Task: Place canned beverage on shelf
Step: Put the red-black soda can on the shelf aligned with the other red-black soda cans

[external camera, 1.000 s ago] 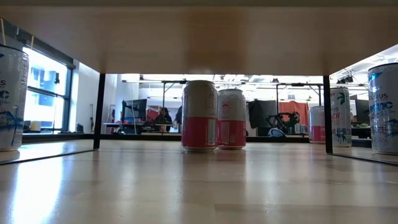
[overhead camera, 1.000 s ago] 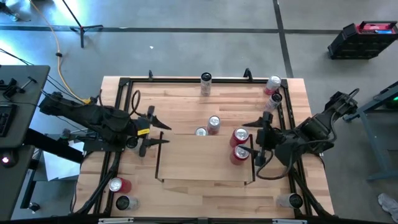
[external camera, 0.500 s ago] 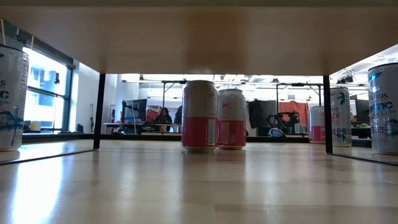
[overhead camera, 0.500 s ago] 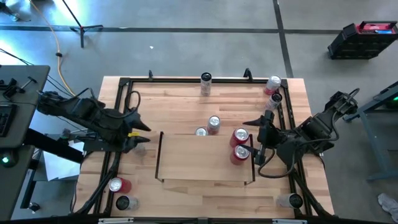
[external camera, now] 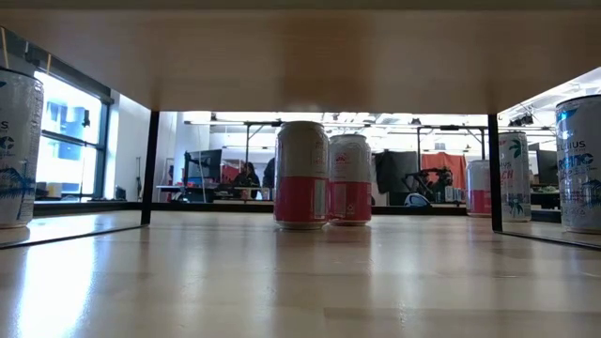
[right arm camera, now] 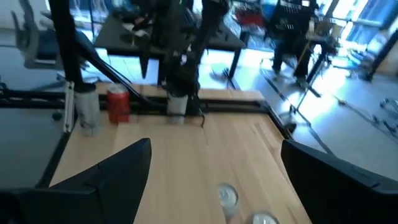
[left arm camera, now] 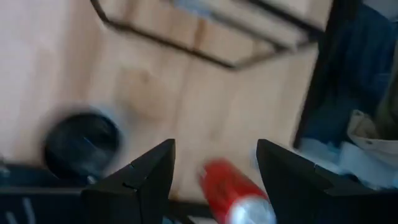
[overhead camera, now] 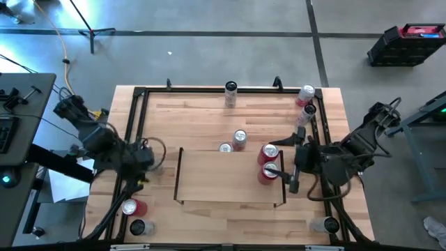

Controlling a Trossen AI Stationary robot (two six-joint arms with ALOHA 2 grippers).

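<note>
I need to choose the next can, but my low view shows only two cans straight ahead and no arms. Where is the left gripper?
Observer: The left gripper is off the shelf, out past its left rail. It is open and holds nothing.
Operator: Is there a can near it?
Observer: Yes. Its wrist camera faces a red can and a dark can in the table's corner, at the lower left of the high view.
Operator: And the right gripper?
Observer: The right gripper is open and empty at the shelf's right end, close to two red cans standing there.
</note>
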